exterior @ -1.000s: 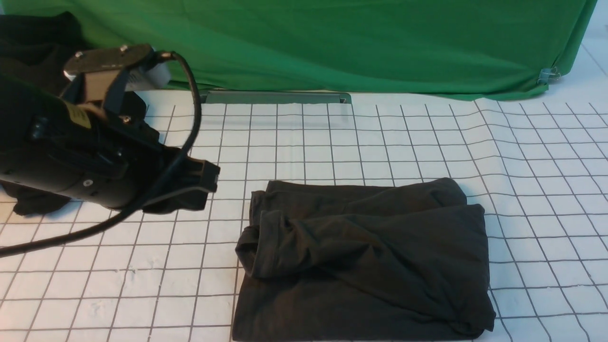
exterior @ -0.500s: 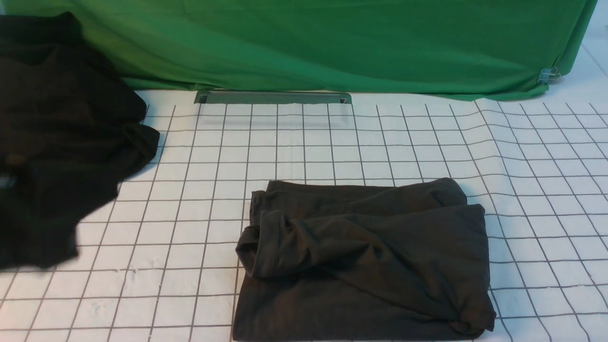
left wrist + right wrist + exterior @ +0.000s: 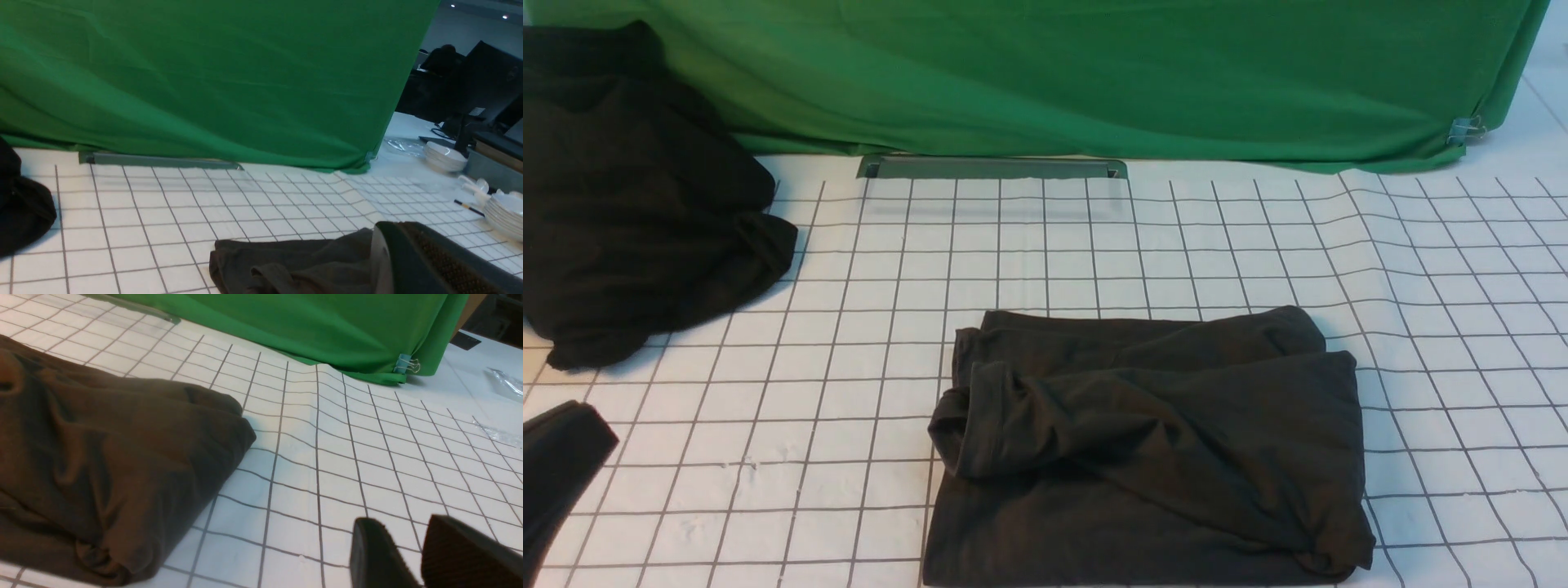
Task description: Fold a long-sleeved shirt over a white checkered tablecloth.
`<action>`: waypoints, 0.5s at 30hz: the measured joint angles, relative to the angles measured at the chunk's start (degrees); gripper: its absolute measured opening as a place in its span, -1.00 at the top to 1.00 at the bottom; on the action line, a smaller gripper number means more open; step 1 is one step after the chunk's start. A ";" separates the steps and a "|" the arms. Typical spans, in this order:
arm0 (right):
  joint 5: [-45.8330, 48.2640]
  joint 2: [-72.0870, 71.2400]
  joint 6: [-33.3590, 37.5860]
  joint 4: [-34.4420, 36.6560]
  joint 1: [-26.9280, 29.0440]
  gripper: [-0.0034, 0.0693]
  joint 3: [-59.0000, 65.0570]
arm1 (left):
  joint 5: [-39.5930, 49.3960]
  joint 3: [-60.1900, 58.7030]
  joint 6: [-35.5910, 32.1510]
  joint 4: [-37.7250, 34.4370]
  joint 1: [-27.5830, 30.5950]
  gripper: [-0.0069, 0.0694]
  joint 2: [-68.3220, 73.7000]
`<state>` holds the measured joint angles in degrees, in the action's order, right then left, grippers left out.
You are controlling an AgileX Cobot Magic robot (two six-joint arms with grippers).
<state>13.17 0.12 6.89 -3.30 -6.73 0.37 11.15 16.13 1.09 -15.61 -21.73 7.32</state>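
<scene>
The long-sleeved shirt (image 3: 1152,449), dark charcoal, lies folded into a rumpled rectangle on the white checkered tablecloth (image 3: 1094,245), near the front middle. No gripper touches it. In the left wrist view my left gripper (image 3: 392,228) is shut and empty, its tips low in front of the shirt (image 3: 294,261). A dark piece of my left arm (image 3: 556,465) shows at the front view's near-left corner. My right gripper (image 3: 402,526) stands open over bare tablecloth (image 3: 347,457), to the right of the shirt (image 3: 102,457). The right arm is outside the front view.
A plain black garment heap (image 3: 629,204) lies at the back left. A green fabric sheet (image 3: 1094,73) hangs along the back, with a grey bar (image 3: 992,167) at its foot and a binder clip (image 3: 1466,128) at its right. Stacked white plates (image 3: 506,212) sit beyond the cloth's right side.
My left arm has drawn back from over the black heap to the near-left corner, and its gripper has closed. The right jaws have widened a little. The folded shirt has not moved.
</scene>
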 joint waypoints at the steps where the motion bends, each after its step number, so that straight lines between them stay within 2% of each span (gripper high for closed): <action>1: 0.00 0.00 0.00 0.00 0.00 0.39 0.00 | 0.07 -0.66 0.00 0.17 0.00 0.82 -0.02; 15: 0.00 0.00 0.00 0.00 0.00 0.33 0.00 | 1.81 -1.89 -2.89 9.61 0.00 0.82 -0.15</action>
<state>13.17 0.12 6.89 -3.30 -6.73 0.37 12.96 14.24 -1.79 -6.00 -21.73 7.17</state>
